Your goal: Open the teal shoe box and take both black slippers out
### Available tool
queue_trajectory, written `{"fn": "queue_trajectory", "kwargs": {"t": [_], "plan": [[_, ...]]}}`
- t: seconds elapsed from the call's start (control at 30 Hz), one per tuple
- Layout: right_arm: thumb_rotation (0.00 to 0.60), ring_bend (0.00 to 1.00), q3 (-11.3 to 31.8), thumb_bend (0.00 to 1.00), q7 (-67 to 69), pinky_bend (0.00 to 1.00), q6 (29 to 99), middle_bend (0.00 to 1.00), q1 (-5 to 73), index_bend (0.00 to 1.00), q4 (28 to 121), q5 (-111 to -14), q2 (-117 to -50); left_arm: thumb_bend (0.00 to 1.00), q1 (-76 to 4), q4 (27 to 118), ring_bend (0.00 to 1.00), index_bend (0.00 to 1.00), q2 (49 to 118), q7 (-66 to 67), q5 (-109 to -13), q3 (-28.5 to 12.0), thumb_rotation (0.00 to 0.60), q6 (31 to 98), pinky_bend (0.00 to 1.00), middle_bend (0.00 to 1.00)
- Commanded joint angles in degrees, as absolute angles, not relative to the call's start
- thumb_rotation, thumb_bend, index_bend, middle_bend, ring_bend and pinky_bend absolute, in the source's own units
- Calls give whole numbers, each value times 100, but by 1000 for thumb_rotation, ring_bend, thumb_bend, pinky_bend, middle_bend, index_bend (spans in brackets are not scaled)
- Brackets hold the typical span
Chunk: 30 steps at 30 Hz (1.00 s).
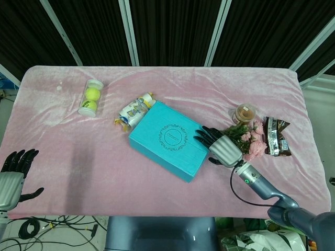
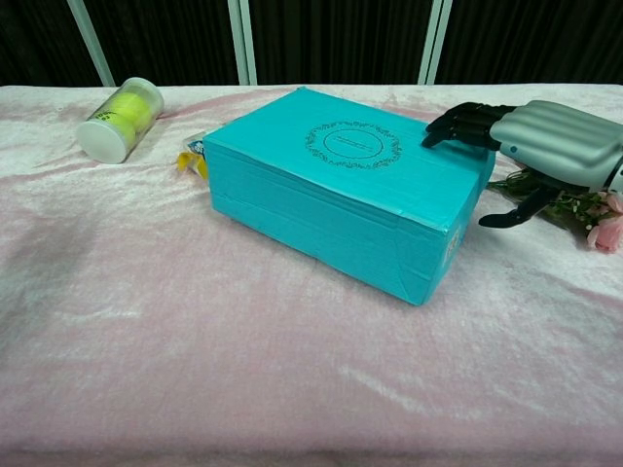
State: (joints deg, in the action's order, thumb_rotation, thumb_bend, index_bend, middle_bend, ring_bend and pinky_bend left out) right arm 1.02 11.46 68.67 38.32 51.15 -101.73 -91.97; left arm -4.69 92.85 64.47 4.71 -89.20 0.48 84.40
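Observation:
The teal shoe box point(image 1: 171, 139) point(image 2: 350, 185) lies closed and askew in the middle of the pink table, its lid showing an oval emblem. No slippers show; the lid hides the inside. My right hand point(image 1: 222, 147) point(image 2: 531, 144) hovers at the box's right end, fingers spread over the lid's edge, thumb hanging beside the end wall. It holds nothing. My left hand point(image 1: 11, 175) stays off the table's near left corner, fingers apart and empty; the chest view does not show it.
A clear tube of tennis balls point(image 1: 91, 98) point(image 2: 121, 119) lies at the back left. A snack packet point(image 1: 135, 110) touches the box's far corner. Pink flowers point(image 1: 248, 137), a small jar point(image 1: 244, 112) and a dark wrapper point(image 1: 275, 136) crowd the right side.

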Motion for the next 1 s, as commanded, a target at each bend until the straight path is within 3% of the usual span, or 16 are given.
{"fn": "queue_trajectory", "kwargs": {"t": [0.03, 0.43, 0.7, 1.0], "plan": [[600, 19, 70, 154, 1183, 174, 6851, 107, 3872, 201, 5043, -10164, -9242, 0, -464, 9273, 6, 8, 6452, 463, -8913, 54, 600, 8437, 0, 83], [600, 183, -7, 581, 1901, 254, 7192, 244, 3902, 365, 4749, -10120, -9470, 0, -420, 9199, 5, 8, 6483, 396, -8887, 69, 600, 8473, 0, 83], [600, 197, -9, 677, 2405, 261, 7256, 250, 3872, 377, 4905, -9957, -9393, 0, -410, 9161, 5, 8, 6513, 365, -8891, 76, 600, 8481, 0, 83], [600, 197, 12, 713, 2980, 261, 6979, 248, 3880, 378, 5485, -9659, -9085, 0, -395, 9203, 5, 8, 6494, 390, -8906, 83, 600, 8505, 0, 83]]}}
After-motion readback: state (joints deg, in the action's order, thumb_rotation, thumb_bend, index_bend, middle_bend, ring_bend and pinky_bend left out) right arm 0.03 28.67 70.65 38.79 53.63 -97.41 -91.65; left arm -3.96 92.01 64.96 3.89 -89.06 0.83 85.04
